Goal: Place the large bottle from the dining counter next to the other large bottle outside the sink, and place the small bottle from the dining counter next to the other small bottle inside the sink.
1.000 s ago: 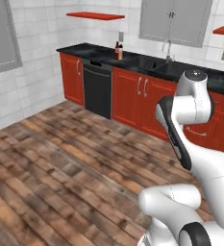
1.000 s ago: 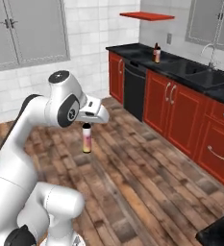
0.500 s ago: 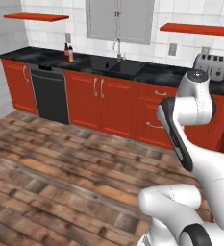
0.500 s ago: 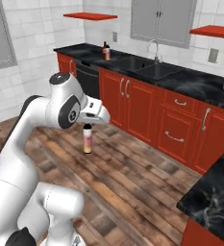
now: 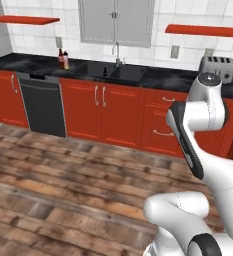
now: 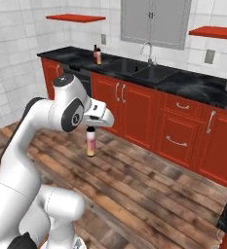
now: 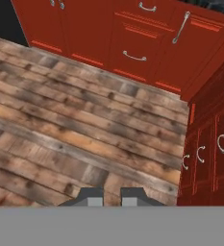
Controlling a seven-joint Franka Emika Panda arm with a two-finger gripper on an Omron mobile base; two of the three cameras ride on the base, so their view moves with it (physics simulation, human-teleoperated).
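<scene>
The gripper (image 6: 91,127) was clamped shut on the cap of a tall bottle with a dark cap, pale neck and pink-to-orange body (image 6: 90,144), which hung upright below the hand, well above the brown plank floor (image 6: 149,194) and clear of everything. By its size beside the hand it was probably the large bottle of the task, though that is a judgement.

The main risk was the hold itself. The bottle was pinched only at its top, so a sharp turn of the base or swing of the arm could set it swaying and let it slip to the floor. A second risk was the approach: carried this low, it could strike the red cabinet fronts (image 6: 183,131) or the edge of the black counter (image 5: 158,77) unless lifted first.

Its destination lay far off, on the counter left of the recessed sink (image 5: 113,71) with its chrome tap (image 5: 117,52), where two bottles (image 5: 63,59) stood side by side, one dark and one orange-tinted. A small dark bottle (image 5: 105,71) stood inside the sink.
</scene>
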